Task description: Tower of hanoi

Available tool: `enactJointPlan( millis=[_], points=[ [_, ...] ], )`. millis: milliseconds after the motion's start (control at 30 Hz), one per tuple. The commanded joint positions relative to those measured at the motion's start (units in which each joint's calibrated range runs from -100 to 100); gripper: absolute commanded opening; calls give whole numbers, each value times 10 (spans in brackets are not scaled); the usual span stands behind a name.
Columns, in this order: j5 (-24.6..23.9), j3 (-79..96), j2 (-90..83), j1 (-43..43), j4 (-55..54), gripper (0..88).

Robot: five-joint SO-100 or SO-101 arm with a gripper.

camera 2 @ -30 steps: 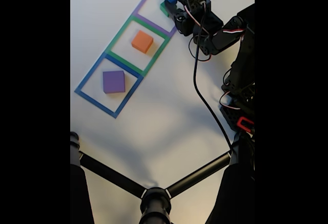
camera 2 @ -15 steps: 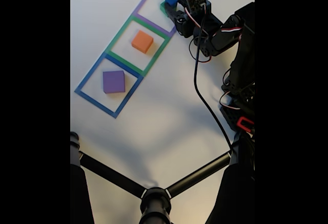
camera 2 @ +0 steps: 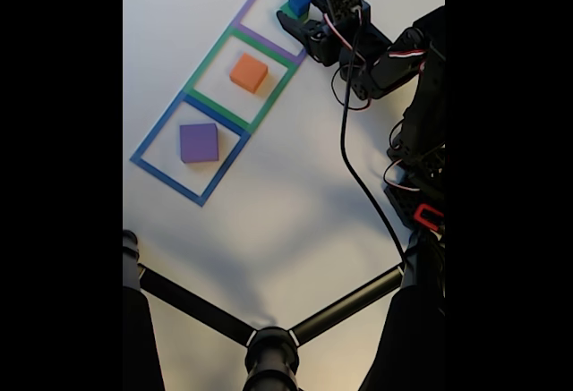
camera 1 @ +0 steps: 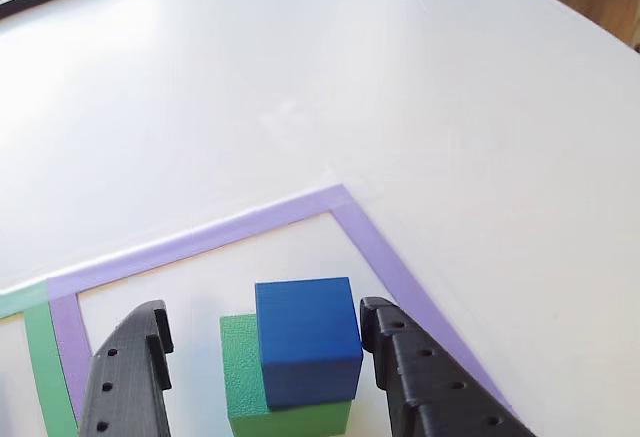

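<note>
Other view: black two-finger gripper (camera 1: 262, 357) open, fingers apart either side of the small blue foam cube (camera 1: 306, 340), which sits on the green foam cube (camera 1: 240, 377) inside the purple tape square (camera 1: 370, 237). No contact visible. Looks like the release step; next move calls for backing away without the blue cube. Orange foam block (camera 2: 248, 72) and purple foam slab (camera 2: 199, 142) lie in the other squares.

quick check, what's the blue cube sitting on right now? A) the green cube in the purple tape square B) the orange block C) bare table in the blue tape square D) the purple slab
A: in the other view the blue cube rests on top of the green cube inside the purple tape square, with the open gripper straddling the stack; the fixed view shows the orange block and the purple slab each alone in other squares.
</note>
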Motion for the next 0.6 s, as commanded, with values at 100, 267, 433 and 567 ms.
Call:
enactJointPlan(
  millis=[100, 267, 433, 567],
  points=[
    [0, -2, -189, -11, 141, 243],
    [0, -40, -335, -11, 337, 212],
    [0, -172, -432, -15, 611, 33],
    [0, -309, -459, -19, 812, 7]
  ],
)
